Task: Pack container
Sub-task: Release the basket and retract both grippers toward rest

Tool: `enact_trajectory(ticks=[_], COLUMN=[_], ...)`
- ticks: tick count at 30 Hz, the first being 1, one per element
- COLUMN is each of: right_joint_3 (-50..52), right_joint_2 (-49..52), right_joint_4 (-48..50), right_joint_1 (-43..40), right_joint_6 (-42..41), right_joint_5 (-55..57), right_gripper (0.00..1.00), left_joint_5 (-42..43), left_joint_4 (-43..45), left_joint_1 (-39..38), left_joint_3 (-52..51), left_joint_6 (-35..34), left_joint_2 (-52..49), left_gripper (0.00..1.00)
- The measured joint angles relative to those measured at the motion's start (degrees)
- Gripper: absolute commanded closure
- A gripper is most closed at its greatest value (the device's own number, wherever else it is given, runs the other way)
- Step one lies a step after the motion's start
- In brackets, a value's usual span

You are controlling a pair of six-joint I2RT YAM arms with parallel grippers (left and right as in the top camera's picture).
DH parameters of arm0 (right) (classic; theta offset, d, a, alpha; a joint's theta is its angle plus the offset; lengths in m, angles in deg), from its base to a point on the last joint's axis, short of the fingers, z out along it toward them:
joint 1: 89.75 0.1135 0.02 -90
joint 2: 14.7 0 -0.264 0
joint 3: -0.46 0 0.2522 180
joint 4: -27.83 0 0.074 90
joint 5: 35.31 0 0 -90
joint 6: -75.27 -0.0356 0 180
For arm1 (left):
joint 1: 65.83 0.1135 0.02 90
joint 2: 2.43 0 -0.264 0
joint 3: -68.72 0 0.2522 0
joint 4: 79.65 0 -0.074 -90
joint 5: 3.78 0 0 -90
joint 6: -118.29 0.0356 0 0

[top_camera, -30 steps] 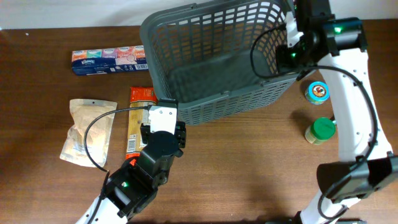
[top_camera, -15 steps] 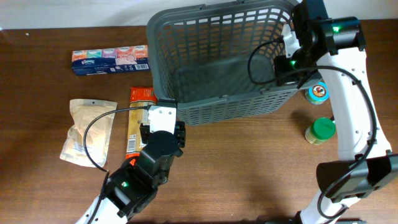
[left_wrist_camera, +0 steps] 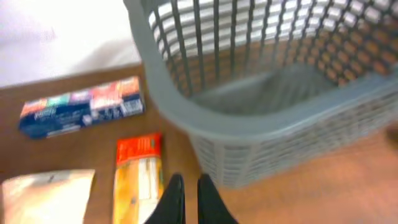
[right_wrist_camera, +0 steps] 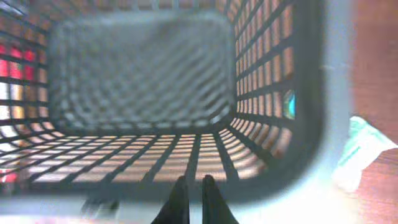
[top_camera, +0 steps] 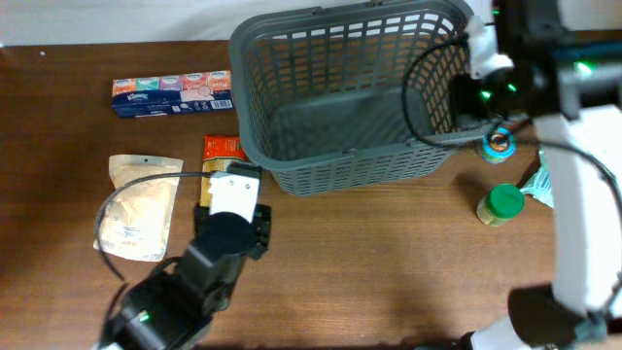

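Note:
The container [top_camera: 340, 165], a large dark grey lattice basket, stands flat at the back middle of the table and looks empty. It also shows in the left wrist view [left_wrist_camera: 280, 106] and in the right wrist view [right_wrist_camera: 137, 68]. My right gripper [right_wrist_camera: 191, 186] is shut, just above the basket's right rim, looking down into it; in the overhead view [top_camera: 466, 105] the arm is blurred. My left gripper [left_wrist_camera: 186, 193] is shut and empty, in front of the basket's left corner, beside an orange pasta packet [left_wrist_camera: 137, 180]. From overhead the left gripper [top_camera: 241, 173] partly covers that packet [top_camera: 220, 149].
A tissue multipack [top_camera: 173, 93] lies at the back left and a beige pouch [top_camera: 136, 209] at the left. Right of the basket are a small tin [top_camera: 498, 144], a green-lidded jar [top_camera: 502, 204] and a pale teal packet [top_camera: 539, 187].
The basket has swung from tilted to flat and squarer with the table. My right arm has moved right and up. My left arm has shifted left and toward the front of the table.

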Motion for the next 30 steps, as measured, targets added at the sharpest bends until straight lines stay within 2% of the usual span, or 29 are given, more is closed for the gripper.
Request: enact_trajectory(ticks=[8, 16, 19, 24, 30], right_joint_3=[-0.81, 2.05, 7.02, 21.79, 36.52], right_joint_2=[-8.09, -13.62, -18.69, -29.86, -40.22], right_joint_4=[-5.79, -7.13, -6.73, -1.27, 2.95], right_joint_1=[0.0, 0.0, 0.0, -0.85, -7.06], right_joint_6=[-0.02, -0.02, -0.04, -1.09, -2.49], right_joint_5=[0.04, 0.72, 1.42, 2.69, 3.15], right_gripper=[0.96, 0.96, 0.96, 0.96, 0.97], left_joint_5=[3.78, 8.57, 12.33, 19.93, 24.17], left_joint_4=[-16.94, -23.54, -26.08, -29.4, -30.56], left_joint_1=[1.07, 10.08, 14.58, 22.25, 28.37], left_joint_3=[15.91, 19.3, 19.76, 21.07, 21.77], left_joint_6=[0.02, -1.22, -1.27, -0.76, -0.55], left_joint_2=[0.63, 0.96, 0.9, 0.92, 1.29], left_gripper=[0.98, 0.98, 0.98, 0.98, 0.98])
